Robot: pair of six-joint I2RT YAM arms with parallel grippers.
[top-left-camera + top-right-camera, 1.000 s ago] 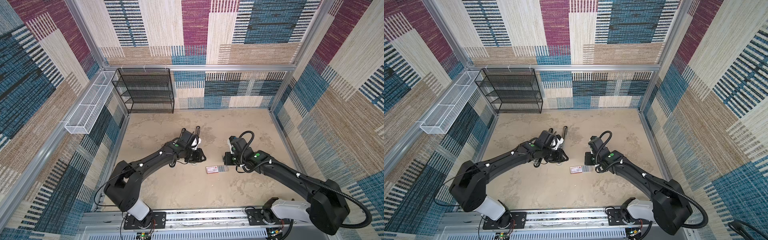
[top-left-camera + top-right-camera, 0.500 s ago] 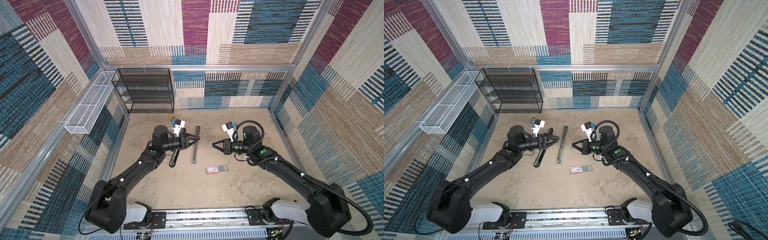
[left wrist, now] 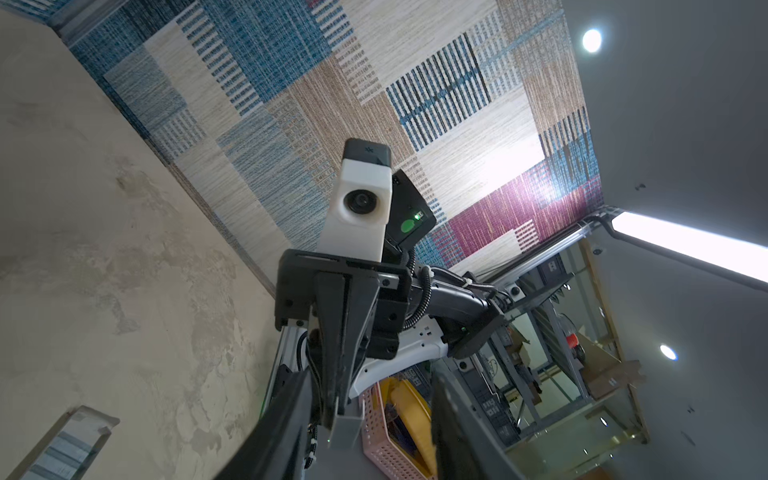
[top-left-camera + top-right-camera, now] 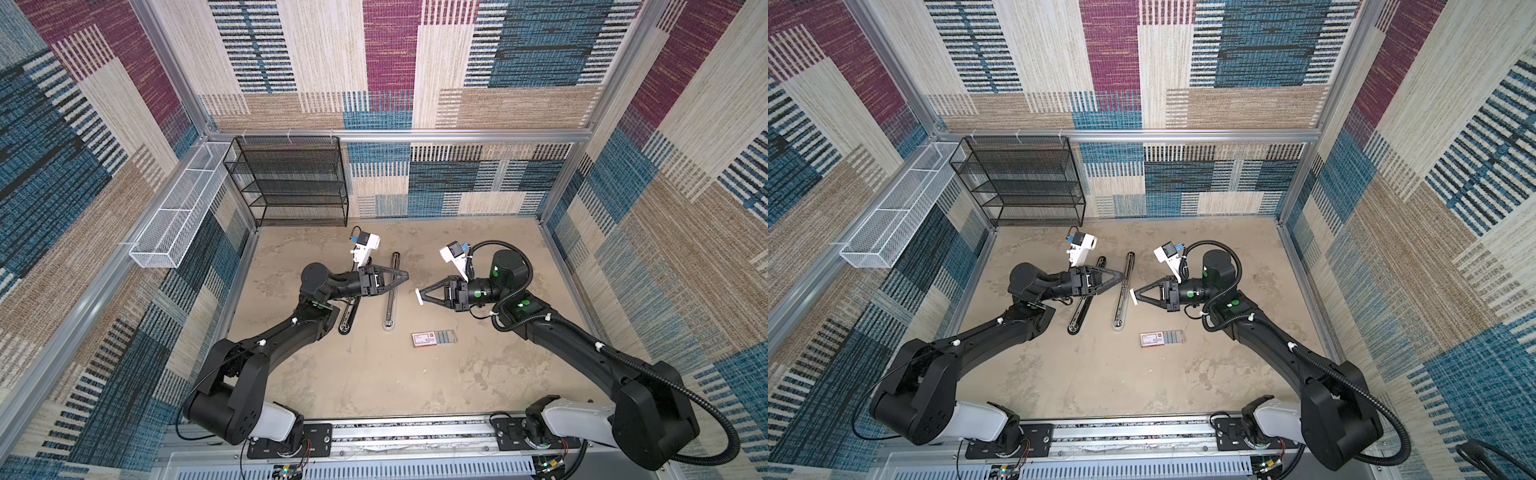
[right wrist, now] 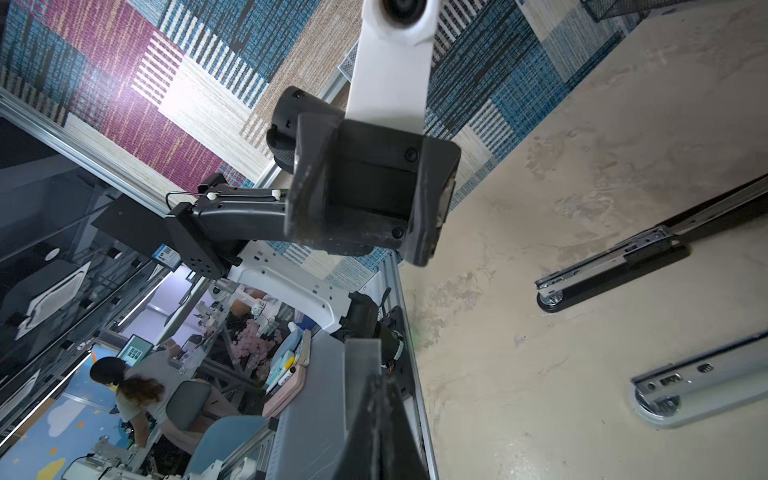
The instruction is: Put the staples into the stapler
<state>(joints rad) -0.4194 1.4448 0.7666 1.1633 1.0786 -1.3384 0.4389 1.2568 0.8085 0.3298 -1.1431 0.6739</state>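
Note:
Two staplers lie opened flat on the table in both top views, a black one (image 4: 347, 316) partly under my left arm and a clear one with a silvery rail (image 4: 390, 291); both near ends show in the right wrist view (image 5: 602, 270). The red-and-white staple box (image 4: 424, 339) with its grey tray (image 4: 445, 336) lies in front of them. My right gripper (image 4: 422, 296) hovers above the table, shut on a small grey strip of staples (image 5: 361, 357). Facing it from the left, my left gripper (image 4: 406, 274) hangs over the staplers, fingers (image 3: 286, 432) apart, with nothing between them.
A black wire shelf (image 4: 291, 183) stands at the back left corner. A white wire basket (image 4: 178, 212) hangs on the left wall. An aluminium rail (image 4: 395, 428) carrying both arm bases runs along the front edge.
Both arms have risen from the table and turned their grippers towards each other. The left gripper has let go of the clear stapler, which now lies spread open. Little has moved in the last half second.

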